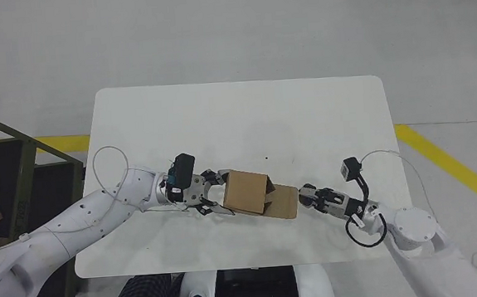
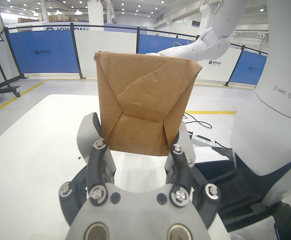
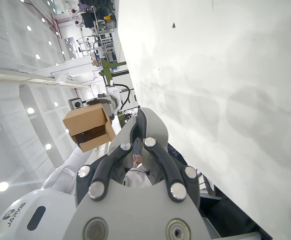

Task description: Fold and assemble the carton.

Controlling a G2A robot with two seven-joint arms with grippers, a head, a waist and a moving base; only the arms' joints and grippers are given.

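White rounded table [image 1: 302, 111] on a grey, yellow-lined floor. The left gripper [image 1: 217, 195] clamps the brown cardboard carton [image 1: 246, 194]. The right gripper [image 1: 306, 194], fingers together, sits just beside its flap.

- White surface [image 1: 302, 111] across the centre of the frame, with a small dark speck [image 1: 266, 156] near its middle.
- Yellow floor stripe [image 1: 452, 169] at right.
- Olive-green rack [image 1: 26, 176] at the left edge.

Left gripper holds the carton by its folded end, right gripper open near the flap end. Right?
No: the right gripper is shut, fingers together with nothing between them, per the right wrist view. The left gripper does hold the carton by its folded end.
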